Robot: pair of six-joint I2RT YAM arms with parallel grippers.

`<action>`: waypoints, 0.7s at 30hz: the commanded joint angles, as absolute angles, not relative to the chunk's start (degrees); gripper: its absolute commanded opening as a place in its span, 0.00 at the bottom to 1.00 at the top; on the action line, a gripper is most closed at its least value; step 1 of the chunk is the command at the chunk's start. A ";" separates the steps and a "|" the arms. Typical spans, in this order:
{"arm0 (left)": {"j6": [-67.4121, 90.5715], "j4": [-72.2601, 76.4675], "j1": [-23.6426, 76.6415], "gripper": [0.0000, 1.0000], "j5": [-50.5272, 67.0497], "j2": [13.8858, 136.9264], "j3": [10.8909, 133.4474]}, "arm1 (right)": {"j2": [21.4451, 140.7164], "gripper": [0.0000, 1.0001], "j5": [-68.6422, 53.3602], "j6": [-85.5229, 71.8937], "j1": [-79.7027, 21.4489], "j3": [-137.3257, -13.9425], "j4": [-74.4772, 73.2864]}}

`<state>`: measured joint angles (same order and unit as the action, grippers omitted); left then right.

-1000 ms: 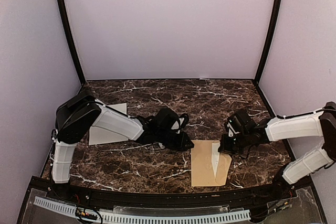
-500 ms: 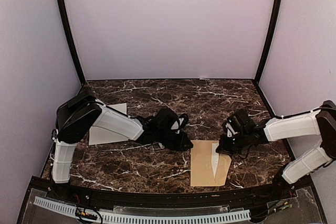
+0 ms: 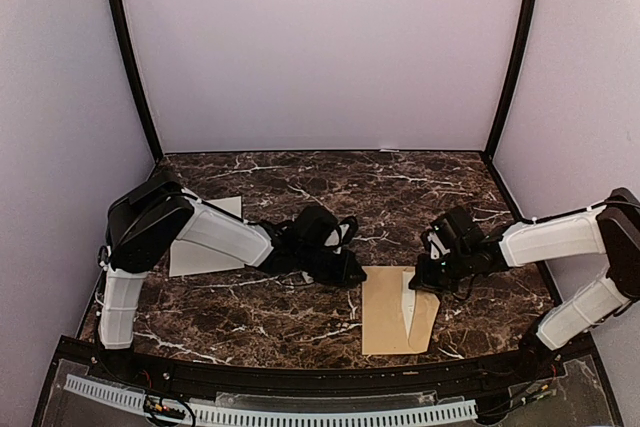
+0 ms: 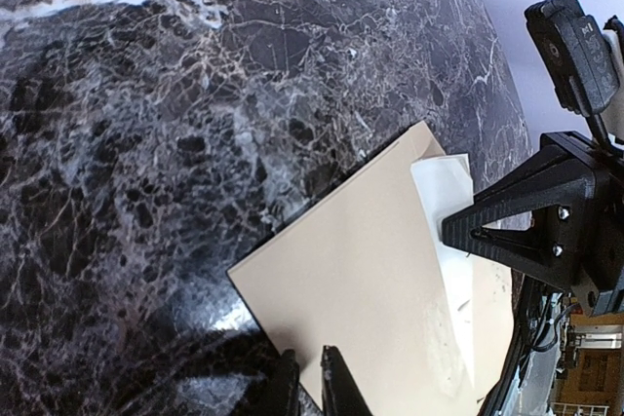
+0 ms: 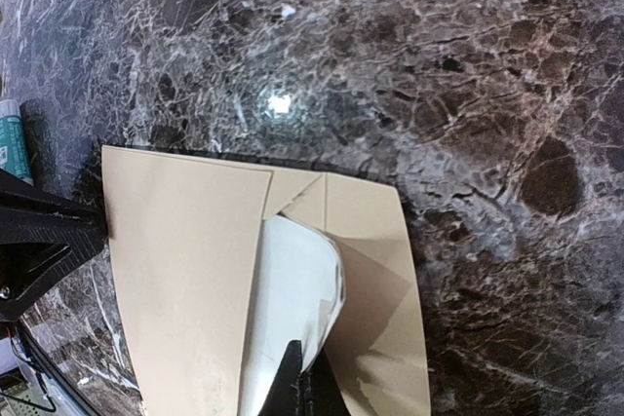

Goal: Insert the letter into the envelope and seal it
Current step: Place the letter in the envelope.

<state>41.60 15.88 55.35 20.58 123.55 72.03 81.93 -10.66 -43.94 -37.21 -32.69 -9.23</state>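
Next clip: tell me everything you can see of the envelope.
The envelope is flat tan kraft paper, lying on the marble table near its front edge. It is unsealed: the mouth gapes and the white letter shows inside, partly tucked in. The left gripper appears to pinch one edge. The shut right gripper sits over the letter at the mouth.

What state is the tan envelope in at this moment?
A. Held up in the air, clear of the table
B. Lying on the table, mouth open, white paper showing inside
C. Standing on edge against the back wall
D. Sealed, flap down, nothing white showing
B: the envelope lies flat on the marble table, its mouth open, with the white letter showing inside it.
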 commanded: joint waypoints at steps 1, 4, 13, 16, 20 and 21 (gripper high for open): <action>41.00 11.92 56.17 0.07 20.82 125.42 72.78 | 81.85 0.00 -13.46 -43.42 -37.62 -34.27 -5.91; 40.92 10.90 56.12 0.12 17.64 122.78 71.79 | 78.17 0.00 -12.26 -43.42 -37.57 -33.52 -6.81; 44.99 15.41 55.90 0.48 16.99 114.04 64.68 | 66.91 0.00 -11.77 -43.19 -37.61 -28.39 -2.80; 46.96 18.61 55.90 0.58 17.07 110.26 61.14 | 64.76 0.00 -11.94 -42.64 -37.62 -27.44 -1.76; 48.25 22.45 55.82 0.68 18.58 106.46 57.95 | 61.29 0.00 -13.40 -41.99 -37.62 -26.76 -0.23; 48.47 22.96 55.81 0.69 19.67 106.14 57.59 | 60.36 0.00 -13.94 -41.84 -37.62 -26.54 -0.24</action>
